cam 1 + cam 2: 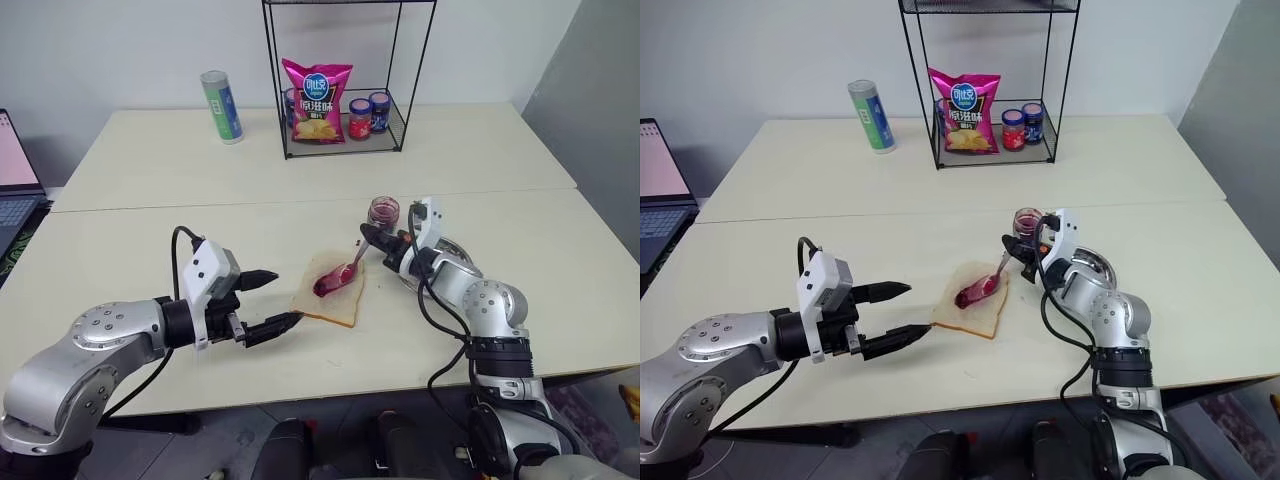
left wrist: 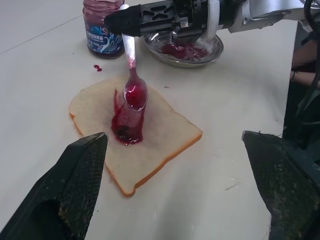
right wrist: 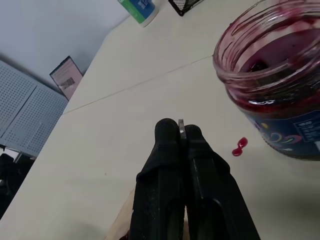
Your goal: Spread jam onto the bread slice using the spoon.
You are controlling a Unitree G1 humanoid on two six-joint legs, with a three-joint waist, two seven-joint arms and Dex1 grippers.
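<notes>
Bread slice [image 1: 331,290] lies flat on the pale desk [image 1: 150,230] in the head views, a streak of jam [image 1: 328,285] down its middle. The right tool [image 1: 374,237] is closed tight on the handle of the spoon [image 1: 350,265], whose bowl rests on the jam streak. Just behind that tool stands an open jam jar [image 1: 383,212], and beside the right wrist a round steel dish [image 1: 1092,266]. The left tool [image 1: 278,298] hovers near the slice's left edge with its fingers spread wide, holding nothing. At the back of the desk a wire rack [image 1: 345,110] holds a pink snack bag [image 1: 317,100] and two small jars [image 1: 369,116]; a green and white can [image 1: 221,106] stands to its left, and a laptop [image 1: 15,185] sits at the far left edge.

Left wrist view: the two black fingers [image 2: 75,190] stand far apart, framing the slice. The spoon's bowl, coated red, sits on the upper end of the jam streak. The dish behind holds jam smears, and small red drops lie beside the jar.

Right wrist view: the fingers [image 3: 170,165] press together on the thin metal handle. The jar stands close, its inner wall smeared with red, a jam drop [image 3: 240,146] on the desk by its base
</notes>
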